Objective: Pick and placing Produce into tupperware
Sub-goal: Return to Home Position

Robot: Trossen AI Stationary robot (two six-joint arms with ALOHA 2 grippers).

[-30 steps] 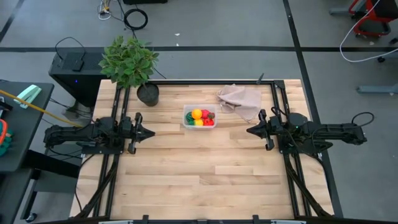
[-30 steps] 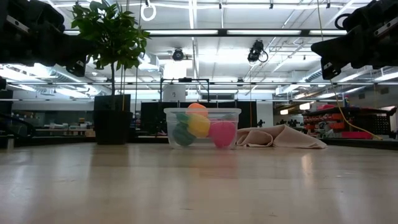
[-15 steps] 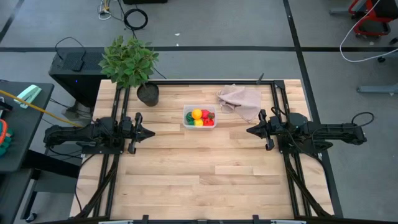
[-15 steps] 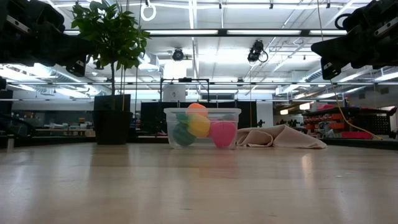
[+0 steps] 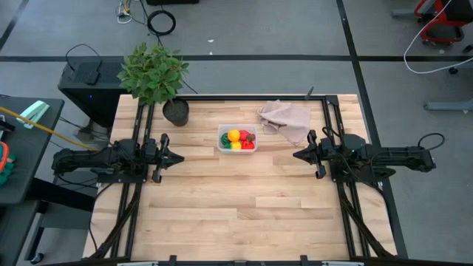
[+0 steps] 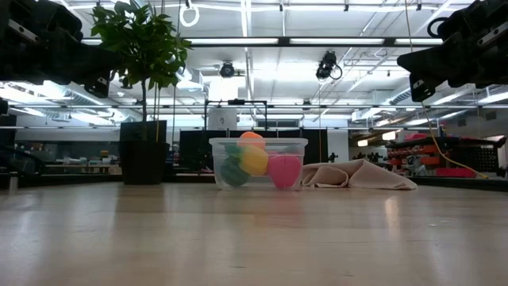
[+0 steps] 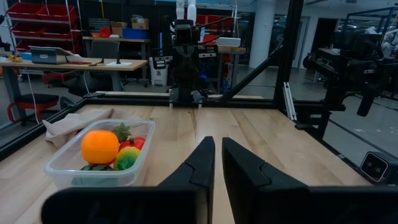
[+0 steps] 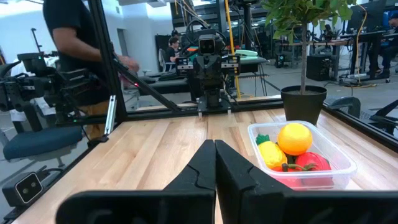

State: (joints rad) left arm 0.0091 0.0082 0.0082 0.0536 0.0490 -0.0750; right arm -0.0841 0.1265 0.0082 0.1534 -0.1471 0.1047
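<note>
The clear tupperware (image 5: 220,140) sits on its base on the wooden table, toward the far edge, midway between both arms. The produce (image 5: 238,139) lies heaped inside it: an orange piece (image 7: 99,146) on top, with yellow (image 8: 268,154), red (image 8: 309,162) and green pieces (image 6: 232,171) under it. My left gripper (image 5: 180,157) hovers left of the box, shut, holding nothing. My right gripper (image 5: 295,155) hovers right of the box, also shut and holding nothing. Both point level toward the table's middle.
A potted plant (image 5: 155,76) stands at the far left corner. A beige-pink cloth (image 5: 287,118) lies crumpled right of the box. Dark frame rails (image 5: 136,192) run along both sides. A person (image 8: 81,56) stands off the table's near left corner. Bare wood (image 5: 236,207) fills the near half.
</note>
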